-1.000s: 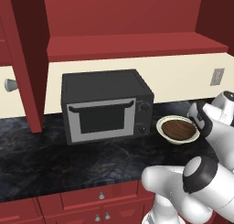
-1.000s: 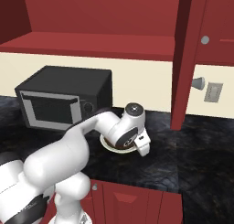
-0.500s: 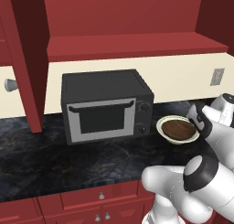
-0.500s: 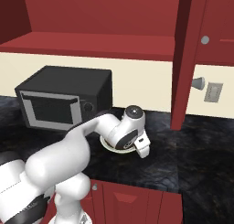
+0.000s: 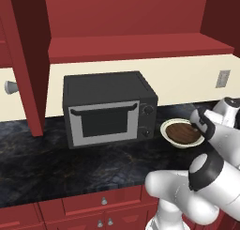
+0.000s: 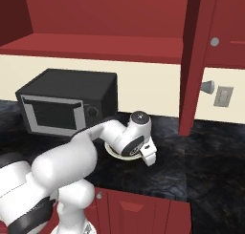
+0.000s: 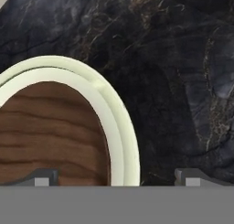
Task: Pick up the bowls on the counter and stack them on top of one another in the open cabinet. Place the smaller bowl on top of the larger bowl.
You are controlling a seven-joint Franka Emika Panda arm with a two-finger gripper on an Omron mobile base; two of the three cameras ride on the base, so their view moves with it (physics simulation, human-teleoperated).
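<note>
Closest to us, the gripper (image 7: 114, 176) hangs low over the counter (image 7: 183, 81) with its jaws spread wide and nothing between them. We see only the tips of its two fingers: one over the brown interior of the bowls, the other over bare black stone, so the jaws straddle the cream rim. In the hand view the larger bowl (image 7: 119, 127) is cut off at the left and bottom edges, and the smaller bowl (image 7: 50, 131) shows only as a wood-grained brown surface nested inside it; we cannot make out its own rim separately.

From the right base camera the white arm's wrist covers most of the bowls, leaving us a thin cream crescent of the larger bowl (image 6: 114, 153) on the counter (image 6: 201, 156). From the left base camera we see the larger bowl (image 5: 165, 129) with the smaller bowl (image 5: 183, 133) sitting in it, just beside the microwave (image 5: 110, 109); the arm's dark wrist joint overlaps their right edge, and a dark fingertip shows over their right part.

Farther back, above the microwave, the open cabinet (image 5: 136, 46) shows its flat red shelf, its top cut off by the frame. A wall outlet (image 5: 223, 79) sits on the cream backsplash to the right.
</note>
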